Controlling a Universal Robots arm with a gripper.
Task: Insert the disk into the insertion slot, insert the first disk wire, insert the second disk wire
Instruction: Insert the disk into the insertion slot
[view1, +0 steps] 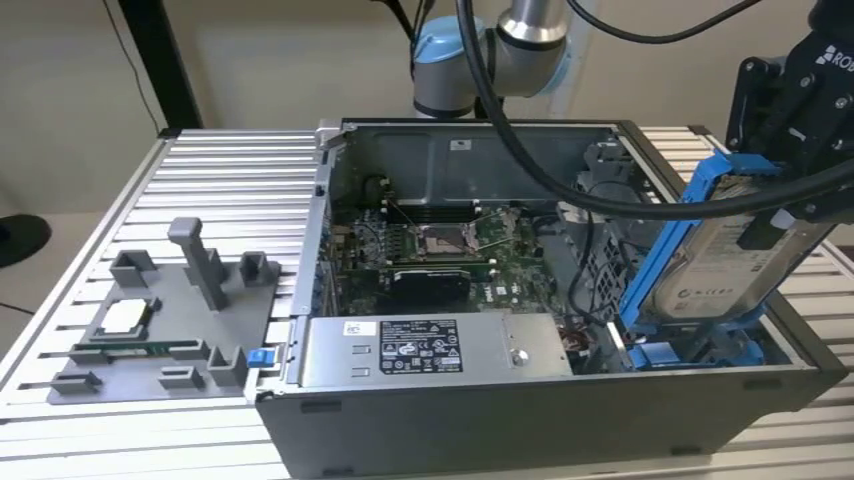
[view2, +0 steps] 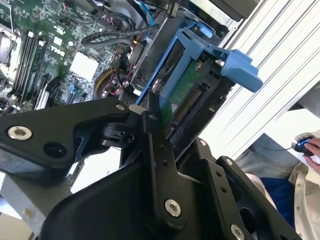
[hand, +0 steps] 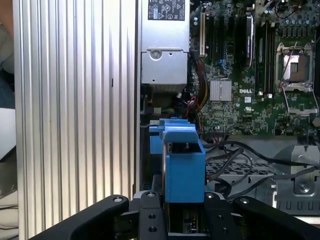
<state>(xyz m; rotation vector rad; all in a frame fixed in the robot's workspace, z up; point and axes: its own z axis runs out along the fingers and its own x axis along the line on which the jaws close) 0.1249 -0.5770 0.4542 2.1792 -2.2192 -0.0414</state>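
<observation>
My gripper is shut on the disk, a silver drive in a bright blue carrier. It holds the disk steeply tilted at the exterior view's right, above the open computer case. The disk's lower end reaches down to the insertion slot, a bay with blue rails in the case's near right corner. In the second wrist view, black fingers clamp the disk from both sides, and its connector edge and green board show. The first wrist view looks down the blue carrier held by the gripper. The disk wires cannot be told apart among the cables.
A grey labelled power-supply box sits at the case's front, with the motherboard behind it. Black cables lie beside the bay. A grey fixture plate rests on the ribbed aluminium table. A person's hand shows off the table.
</observation>
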